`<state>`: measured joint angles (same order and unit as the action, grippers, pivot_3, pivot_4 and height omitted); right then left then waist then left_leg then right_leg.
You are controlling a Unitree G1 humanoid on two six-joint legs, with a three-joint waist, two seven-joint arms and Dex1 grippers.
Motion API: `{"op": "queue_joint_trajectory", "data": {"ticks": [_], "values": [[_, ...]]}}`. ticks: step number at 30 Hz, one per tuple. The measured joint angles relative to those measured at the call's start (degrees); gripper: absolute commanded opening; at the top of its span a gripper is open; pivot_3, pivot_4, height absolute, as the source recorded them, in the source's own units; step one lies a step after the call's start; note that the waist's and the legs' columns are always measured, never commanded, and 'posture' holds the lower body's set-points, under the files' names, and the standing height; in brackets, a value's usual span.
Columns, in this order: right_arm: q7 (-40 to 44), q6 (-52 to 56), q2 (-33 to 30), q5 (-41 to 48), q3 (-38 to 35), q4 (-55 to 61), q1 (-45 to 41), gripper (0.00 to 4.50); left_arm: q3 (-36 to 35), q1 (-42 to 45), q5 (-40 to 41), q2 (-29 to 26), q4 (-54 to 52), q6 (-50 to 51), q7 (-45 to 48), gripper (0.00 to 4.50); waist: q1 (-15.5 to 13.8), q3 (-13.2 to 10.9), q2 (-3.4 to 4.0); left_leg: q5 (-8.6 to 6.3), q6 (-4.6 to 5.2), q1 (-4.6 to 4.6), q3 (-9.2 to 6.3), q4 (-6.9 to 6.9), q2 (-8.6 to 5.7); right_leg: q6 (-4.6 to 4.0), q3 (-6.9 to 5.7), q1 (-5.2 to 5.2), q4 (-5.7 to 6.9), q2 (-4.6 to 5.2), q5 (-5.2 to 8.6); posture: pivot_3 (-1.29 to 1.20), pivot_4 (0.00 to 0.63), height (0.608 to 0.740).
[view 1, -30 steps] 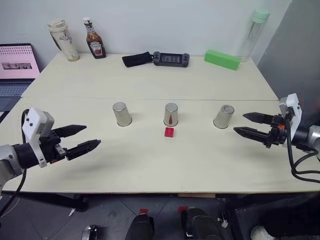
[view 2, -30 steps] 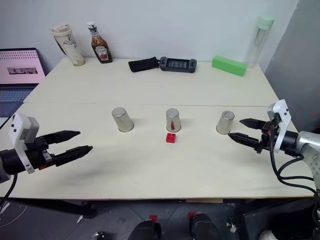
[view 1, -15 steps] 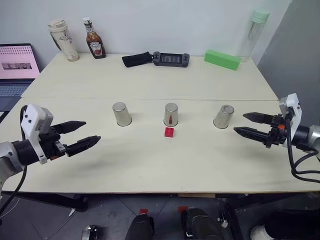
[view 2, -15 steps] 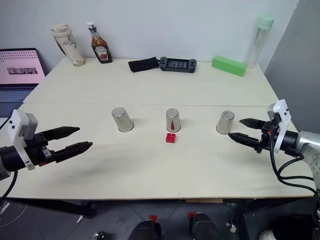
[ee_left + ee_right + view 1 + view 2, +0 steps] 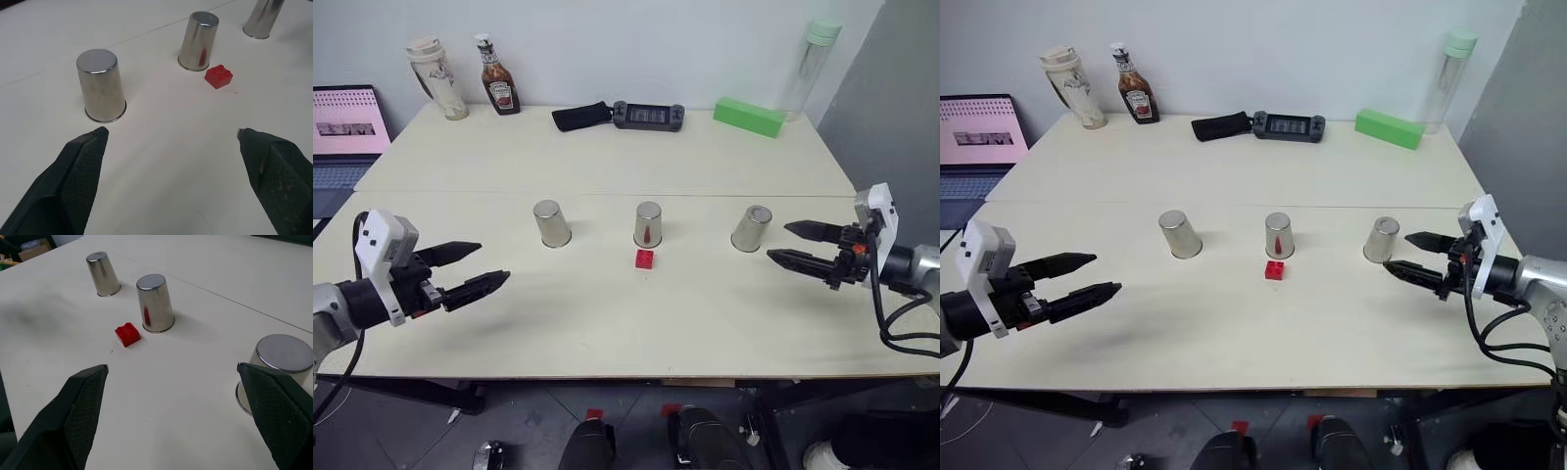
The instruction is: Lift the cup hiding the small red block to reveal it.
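surface: pale table (image 5: 607, 323) | mid-frame: three upturned silver cups (image 5: 551, 223) (image 5: 648, 224) (image 5: 751, 228) standing in a row, red block (image 5: 645, 258) lying just below middle one | top edge: mug (image 5: 436, 79), ketchup bottle (image 5: 497, 77), black pouch (image 5: 582, 116), handheld console (image 5: 648, 115), green box (image 5: 749, 117), clear bottle (image 5: 808, 69) sitting

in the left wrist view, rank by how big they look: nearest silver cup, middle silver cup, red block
1. nearest silver cup, though closeness to the camera likely inflates it
2. middle silver cup
3. red block, clearly smallest

travel mug (image 5: 435, 78) and ketchup bottle (image 5: 497, 78) far left | game console (image 5: 648, 115) centre | green box (image 5: 749, 117), clear bottle (image 5: 808, 69) far right | laptop (image 5: 342, 137) beside table (image 5: 607, 294)
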<state>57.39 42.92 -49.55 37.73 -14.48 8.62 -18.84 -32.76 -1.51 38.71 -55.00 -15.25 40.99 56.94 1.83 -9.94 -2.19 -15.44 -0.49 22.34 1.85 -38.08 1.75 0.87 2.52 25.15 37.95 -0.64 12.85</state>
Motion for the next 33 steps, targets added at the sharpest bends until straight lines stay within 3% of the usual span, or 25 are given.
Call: {"op": "queue_joint_trajectory", "data": {"ticks": [33], "values": [[-0.01, -0.05, 0.57, 0.07, 0.19, 0.04, -1.0, 4.5, 2.11, 1.09, 0.06, 0.0, -0.34, 0.02, -0.34, 4.49, 0.0, 0.0, 0.0, 0.0, 0.0, 0.0, 0.0, 0.0, 0.0, 0.0, 0.0, 0.0, 0.0, 0.0, 0.0, 0.0, 0.15, 0.74]]}}
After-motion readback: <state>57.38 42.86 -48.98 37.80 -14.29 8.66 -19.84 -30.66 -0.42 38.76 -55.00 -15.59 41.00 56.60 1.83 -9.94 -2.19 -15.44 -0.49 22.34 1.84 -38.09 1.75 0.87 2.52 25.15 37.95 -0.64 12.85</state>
